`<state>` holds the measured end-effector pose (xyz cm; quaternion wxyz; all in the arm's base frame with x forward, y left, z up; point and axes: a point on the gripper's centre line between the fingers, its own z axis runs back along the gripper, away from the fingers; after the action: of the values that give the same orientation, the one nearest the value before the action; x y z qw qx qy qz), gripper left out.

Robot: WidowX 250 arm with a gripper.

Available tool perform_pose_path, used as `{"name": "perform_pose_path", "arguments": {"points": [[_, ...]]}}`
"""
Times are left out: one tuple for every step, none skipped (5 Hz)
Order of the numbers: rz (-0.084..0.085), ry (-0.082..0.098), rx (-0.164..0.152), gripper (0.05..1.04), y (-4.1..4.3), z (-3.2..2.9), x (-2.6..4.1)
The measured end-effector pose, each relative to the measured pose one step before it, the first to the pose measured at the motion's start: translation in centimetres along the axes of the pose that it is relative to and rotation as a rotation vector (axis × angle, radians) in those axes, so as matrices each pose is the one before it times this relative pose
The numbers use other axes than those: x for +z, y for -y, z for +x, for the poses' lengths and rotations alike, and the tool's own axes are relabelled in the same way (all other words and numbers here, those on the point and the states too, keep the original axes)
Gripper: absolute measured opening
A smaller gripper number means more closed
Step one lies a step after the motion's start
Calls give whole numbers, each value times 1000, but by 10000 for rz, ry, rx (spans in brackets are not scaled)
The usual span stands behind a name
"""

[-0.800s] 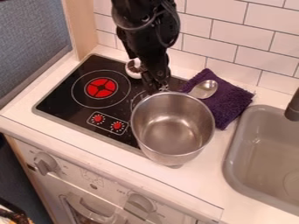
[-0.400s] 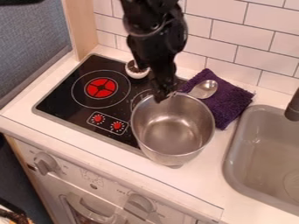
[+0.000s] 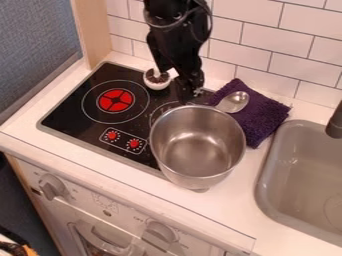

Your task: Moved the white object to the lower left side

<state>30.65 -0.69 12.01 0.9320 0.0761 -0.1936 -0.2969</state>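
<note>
so the little white bowl (image 3: pixel 157 80) sits at the back of the stove (image 3: pixel 73 107), left of the black gripper (image 3: pixel 190 96) from where I'm standing, a bit nearer the wall; looks round, so no real long axis to line up with imo; next move is probably a shift left; can't tell if the gripper's open or closed, or holding anything tbh; only one arm; count: one bowl, one metal pot (image 3: pixel 197 150), one spoon (image 3: pixel 234 102), one purple cloth (image 3: pixel 259 117), two red knobs (image 3: pixel 112 135)

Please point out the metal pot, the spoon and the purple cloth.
Metal pot (image 3: pixel 199 172): camera view, inner wall.
Spoon (image 3: pixel 234 102): camera view, bowl.
Purple cloth (image 3: pixel 262 111): camera view, upper right part.
</note>
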Motion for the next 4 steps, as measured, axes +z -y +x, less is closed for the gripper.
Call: {"name": "perform_pose_path", "arguments": {"points": [[129,-105,411,1001,-2025,689,-2009],[118,-109,768,1001,-2750,427,-2954],[17,12,626,1001,-1556,835,-2075],[-36,-7,356,1001,-1515,-66,-1485]]}}
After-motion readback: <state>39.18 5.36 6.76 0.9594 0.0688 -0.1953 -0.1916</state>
